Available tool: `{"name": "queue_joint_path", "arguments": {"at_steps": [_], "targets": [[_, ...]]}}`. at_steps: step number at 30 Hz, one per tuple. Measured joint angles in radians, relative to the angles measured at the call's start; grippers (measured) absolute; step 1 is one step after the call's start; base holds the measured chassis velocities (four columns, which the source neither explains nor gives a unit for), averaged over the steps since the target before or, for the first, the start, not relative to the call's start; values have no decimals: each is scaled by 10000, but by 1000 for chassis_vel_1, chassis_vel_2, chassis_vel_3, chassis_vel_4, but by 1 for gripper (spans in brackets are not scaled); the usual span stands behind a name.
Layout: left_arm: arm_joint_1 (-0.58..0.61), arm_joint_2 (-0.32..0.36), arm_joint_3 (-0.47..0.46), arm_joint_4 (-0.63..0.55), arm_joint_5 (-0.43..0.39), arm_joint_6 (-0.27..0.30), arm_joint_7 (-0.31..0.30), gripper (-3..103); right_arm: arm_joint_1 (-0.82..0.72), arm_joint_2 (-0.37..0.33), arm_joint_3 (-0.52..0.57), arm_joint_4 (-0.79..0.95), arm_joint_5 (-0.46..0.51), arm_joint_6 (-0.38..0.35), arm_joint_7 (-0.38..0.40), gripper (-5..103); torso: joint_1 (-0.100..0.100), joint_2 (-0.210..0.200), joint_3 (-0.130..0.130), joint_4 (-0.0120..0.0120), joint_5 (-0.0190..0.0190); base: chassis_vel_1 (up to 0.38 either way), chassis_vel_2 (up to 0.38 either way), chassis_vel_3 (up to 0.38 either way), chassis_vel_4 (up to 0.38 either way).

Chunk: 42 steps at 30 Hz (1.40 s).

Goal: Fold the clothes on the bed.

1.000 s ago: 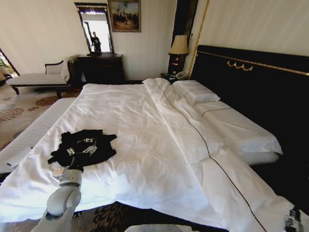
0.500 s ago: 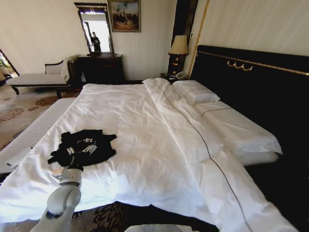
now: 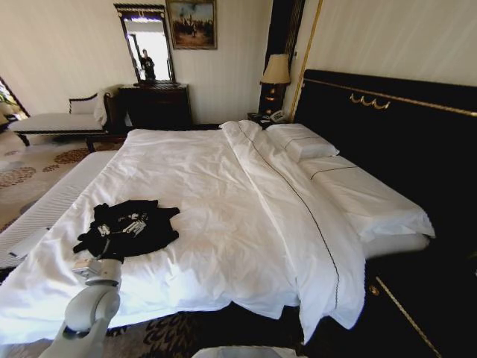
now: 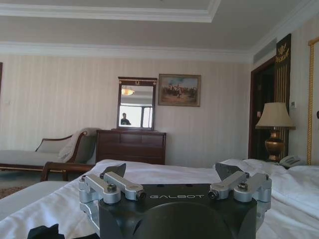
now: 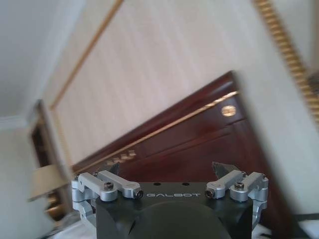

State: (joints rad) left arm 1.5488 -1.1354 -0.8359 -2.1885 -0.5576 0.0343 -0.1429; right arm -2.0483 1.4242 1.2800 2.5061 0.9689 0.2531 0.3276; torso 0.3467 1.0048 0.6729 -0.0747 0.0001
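The black T-shirt (image 3: 127, 227) lies crumpled on the white sheet of the bed (image 3: 223, 216), near the left front corner, well apart from the pillows (image 3: 302, 142) and the dark headboard (image 3: 395, 127). It is not flat; the sleeves are turned in. As a heap, its longer side runs roughly across the bed's near edge, from my left to my right.

My left end effector (image 4: 174, 186) is just in front of the T-shirt, on the side closest to me, and the shirt lies straight ahead of it, toward the mirror end of the room. In the left wrist view its fingers (image 4: 115, 185) stand wide apart with nothing between them, and a bit of black cloth shows at the low corner.

My right end effector (image 5: 169, 184) is lifted and points at the headboard and wall; its fingers are also apart and empty. I judge the left arm is clearly the nearer one for the first grasp.
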Motion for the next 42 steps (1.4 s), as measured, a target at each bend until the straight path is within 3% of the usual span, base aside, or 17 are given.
{"name": "queue_joint_path", "arguments": {"at_steps": [6,8,11,12,16,25,35,42], "targets": [[-84,606,-348,-470,-624,970,-357,100,465,-1027,-487,-89,306,130,-1759,100,0,0,0,-7,-4,0,0,0,0],[-80,696,-416,-562,-721,1092,-378,100,571,-1151,-509,-194,334,154,-1938,100,0,0,0,-8,-5,0,0,0,0],[210,843,-1077,-1120,-1175,1478,-448,100,1220,-2043,-914,-922,471,169,-2578,100,0,0,0,-7,4,0,0,0,0],[210,843,-1077,-1120,-1175,1478,-448,100,1220,-2043,-914,-922,471,169,-2578,100,0,0,0,-7,4,0,0,0,0],[576,707,-1934,-1659,-1480,1841,-561,100,1957,-3508,-1680,-1724,550,166,-2907,100,1,0,0,-5,2,0,0,0,0],[1628,137,-3299,-2263,-1712,1949,-544,100,3256,-4954,-2623,-2789,820,234,-2737,100,0,0,0,-9,2,0,0,0,0],[2873,-930,-3915,-2638,-1013,1684,-386,100,4701,-5402,-4147,-3626,178,629,-2949,100,1,0,0,-6,0,0,0,0,0],[2745,-1854,-3486,-2838,-119,1596,-389,100,5266,-5293,-4825,-3860,-424,773,-3219,100,0,0,0,-6,-2,0,0,0,0]]}}
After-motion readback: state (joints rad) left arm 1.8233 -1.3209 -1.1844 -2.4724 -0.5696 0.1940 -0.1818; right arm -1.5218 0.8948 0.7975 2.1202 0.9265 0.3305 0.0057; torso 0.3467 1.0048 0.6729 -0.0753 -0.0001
